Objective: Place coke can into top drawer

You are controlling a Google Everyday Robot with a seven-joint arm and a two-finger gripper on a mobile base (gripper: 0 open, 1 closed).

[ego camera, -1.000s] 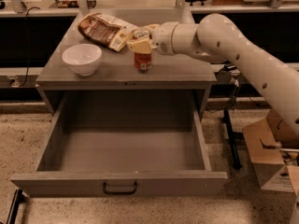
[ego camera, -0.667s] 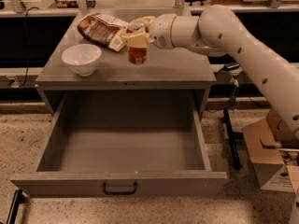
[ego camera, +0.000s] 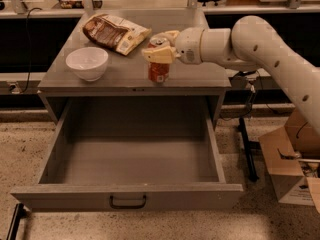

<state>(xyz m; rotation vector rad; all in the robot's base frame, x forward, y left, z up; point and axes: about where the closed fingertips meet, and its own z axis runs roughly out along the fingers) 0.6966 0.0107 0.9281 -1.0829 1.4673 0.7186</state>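
The coke can (ego camera: 158, 72), red-orange with a silver top, stands upright near the front middle of the grey cabinet top (ego camera: 195, 76). My gripper (ego camera: 161, 45) comes in from the right on a white arm and is shut on the coke can's upper part, with one cream finger (ego camera: 159, 55) across its front. I cannot tell whether the can rests on the top or hangs just above it. The top drawer (ego camera: 125, 196) below is pulled fully open toward the camera. Its inside is empty, and a small dark handle (ego camera: 128, 202) sits at the centre of its front panel.
A white bowl (ego camera: 87, 62) stands on the cabinet top at the left. A brown snack bag (ego camera: 115, 32) lies behind the can. Cardboard boxes (ego camera: 292, 159) and a dark stand leg (ego camera: 247, 144) are on the floor at the right.
The gripper moved the coke can back and slightly left, then brought it right and toward the front edge of the cabinet top, closer to the open drawer.
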